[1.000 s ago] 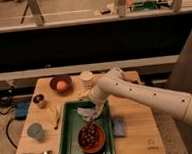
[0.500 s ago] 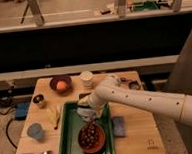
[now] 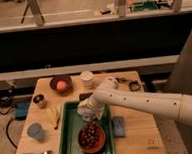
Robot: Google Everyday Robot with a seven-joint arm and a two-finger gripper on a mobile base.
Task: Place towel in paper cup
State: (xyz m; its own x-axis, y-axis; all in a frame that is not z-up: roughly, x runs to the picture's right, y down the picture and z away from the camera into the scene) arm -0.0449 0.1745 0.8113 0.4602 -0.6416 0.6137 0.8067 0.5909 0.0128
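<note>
Meanwhile, hand [image 3: 88,112]: hung low over the far end of the green tray [image 3: 69,141]; its grip could not be told.
Towel [image 3: 118,126]: seemingly the grey-blue fold on the desk [image 3: 140,143], just right of the tray.
Paper cup [image 3: 87,79]: stood upright near the desk's far edge, apart from the hand.

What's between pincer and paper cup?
In the camera view, a small dark object lies between the pincer, over the green tray, and the paper cup.

End effector [image 3: 90,113] over the tray [image 3: 69,127]: bowl [image 3: 92,138] close by, dark object [image 3: 85,96] between it and paper cup [image 3: 87,79].
</note>
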